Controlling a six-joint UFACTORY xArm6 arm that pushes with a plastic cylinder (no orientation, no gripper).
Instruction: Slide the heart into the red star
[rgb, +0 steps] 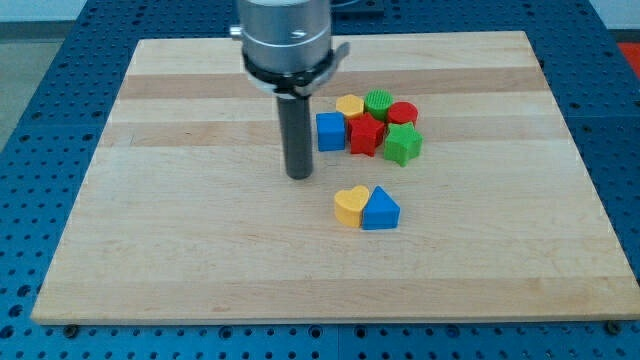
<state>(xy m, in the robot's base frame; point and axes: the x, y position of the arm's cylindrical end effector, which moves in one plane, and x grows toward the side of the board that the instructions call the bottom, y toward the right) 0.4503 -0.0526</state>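
Note:
A yellow heart (350, 206) lies on the wooden board, touching a blue triangular block (380, 210) on its right. The red star (366, 135) sits in a cluster near the view's top centre. My tip (299, 176) is to the upper left of the yellow heart, apart from it, and left of the blue cube (330, 131). The rod hangs straight down from the arm's grey end (285, 40).
The cluster around the red star holds the blue cube on its left, a yellow block (350, 105), a green cylinder (379, 102), a red cylinder (403, 113) and a green star (403, 145). The wooden board (180, 240) lies on a blue perforated table.

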